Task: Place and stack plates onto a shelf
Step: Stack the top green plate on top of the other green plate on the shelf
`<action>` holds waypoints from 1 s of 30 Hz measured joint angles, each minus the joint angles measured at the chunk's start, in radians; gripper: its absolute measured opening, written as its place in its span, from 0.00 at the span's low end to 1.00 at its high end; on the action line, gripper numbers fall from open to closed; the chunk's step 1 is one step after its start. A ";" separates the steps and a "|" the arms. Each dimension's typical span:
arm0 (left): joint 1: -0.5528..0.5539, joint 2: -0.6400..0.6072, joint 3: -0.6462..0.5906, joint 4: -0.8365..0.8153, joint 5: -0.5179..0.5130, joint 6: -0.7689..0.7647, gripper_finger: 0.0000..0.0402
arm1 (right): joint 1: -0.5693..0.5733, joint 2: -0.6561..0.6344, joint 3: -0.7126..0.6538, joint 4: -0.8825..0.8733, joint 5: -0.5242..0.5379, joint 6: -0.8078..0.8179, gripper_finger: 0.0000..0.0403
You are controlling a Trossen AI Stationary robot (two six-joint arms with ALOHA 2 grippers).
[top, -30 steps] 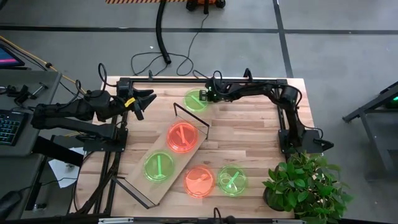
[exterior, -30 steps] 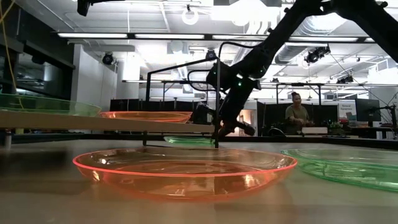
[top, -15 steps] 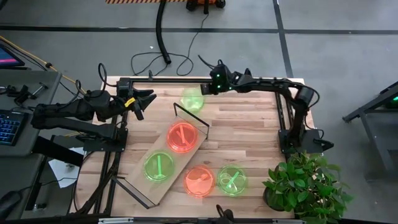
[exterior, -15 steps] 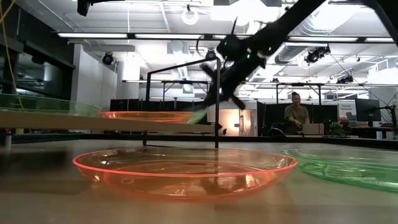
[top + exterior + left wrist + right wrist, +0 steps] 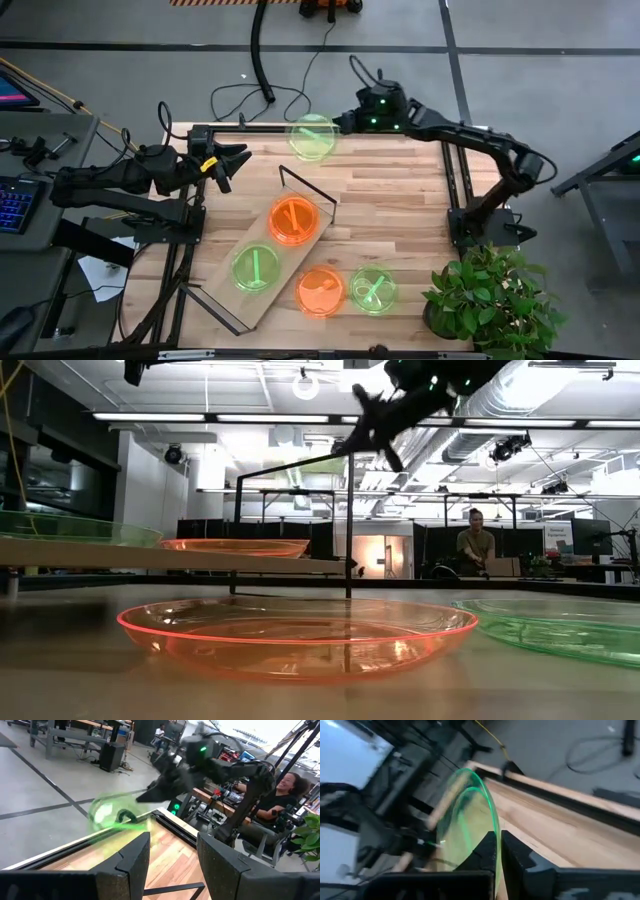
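My right gripper [image 5: 345, 124] is shut on a neon green plate [image 5: 313, 137], high above the table's far edge. The shelf [image 5: 240, 300], a light-wood board, lies slantwise on the table. An orange plate [image 5: 294, 220] and a green plate [image 5: 256, 267] rest on it. Another orange plate [image 5: 321, 291] and another green one [image 5: 374, 289] sit on the table near its front edge. My left gripper [image 5: 232, 163] waits open at the far left corner, pointing level. My right gripper pinches the green plate's rim [image 5: 493, 832] between its two fingers [image 5: 486, 851], one on each face, on the side toward the table's right edge. It comes from the right, slanting a little down. The plate sticks out beyond the fingertips, tilted and lifted clear.
A black wire frame [image 5: 305, 185] rises at the shelf's far end and another [image 5: 215, 310] at its near end. A potted plant [image 5: 490, 295] stands at the near right corner. People [image 5: 480, 545] sit in the room beyond the table.
My right gripper has risen steeply from the table's far side, drifting toward the far edge and rolling its wrist. The green plate came up with it: it lay on the table by the shelf's far end and now hangs clear and tilted.
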 joint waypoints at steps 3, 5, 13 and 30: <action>0.000 0.000 0.000 0.005 0.000 0.000 0.38 | 0.055 -0.041 0.000 0.013 -0.002 0.000 0.00; 0.000 0.000 0.000 0.024 -0.011 0.005 0.38 | 0.111 -0.055 0.000 0.041 -0.006 0.002 0.00; 0.000 0.000 0.000 0.233 -0.078 0.196 0.38 | 0.383 -0.035 0.000 0.179 0.089 0.088 0.00; 0.000 0.000 0.000 0.365 -0.077 0.292 0.38 | 0.694 0.179 0.000 0.225 0.339 0.290 0.00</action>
